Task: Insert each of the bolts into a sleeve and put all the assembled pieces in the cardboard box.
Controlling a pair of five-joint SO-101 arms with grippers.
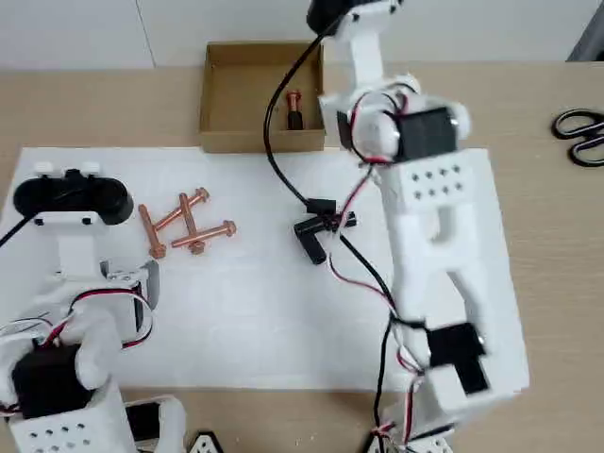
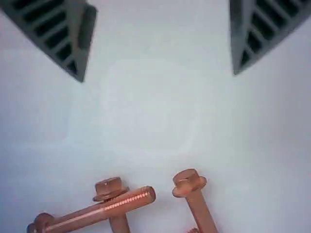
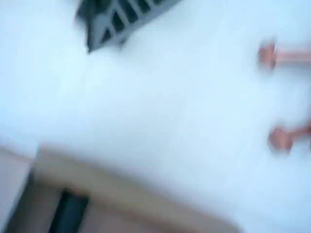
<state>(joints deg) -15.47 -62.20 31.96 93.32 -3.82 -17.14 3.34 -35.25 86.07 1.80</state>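
The left gripper (image 2: 158, 75) hangs over the white mat (image 1: 255, 321) with its fingers spread wide and nothing between them. It is just beside the loose bolts (image 1: 187, 224) at the left-centre of the overhead frame. The right gripper (image 1: 327, 16) is over the mat, on the near side of the cardboard box (image 1: 262, 142) and to its right; I cannot tell whether it is open or closed. One assembled piece (image 1: 293, 109) lies in the box. The black sleeves (image 1: 314, 231) lie on the mat at mid-frame, below the box.

The step in hand looks to be picking up a bolt. The wrist camera shows two bolts crossed and one bolt (image 2: 194, 199) lying apart, with its head toward the gripper. I would go for that one, as it should lift without dragging its neighbours. The fingers should close across the shank just behind the head, square to its length, leaving the threaded end free to enter a sleeve.

Not all the bolts lie flat. Seen from overhead, one runs nearly up-and-down the frame and another slants toward the upper right, head at that end. A third lies almost level at the heap's lower right, head to the right. The assembled piece lies up-and-down the frame, copper end uppermost.
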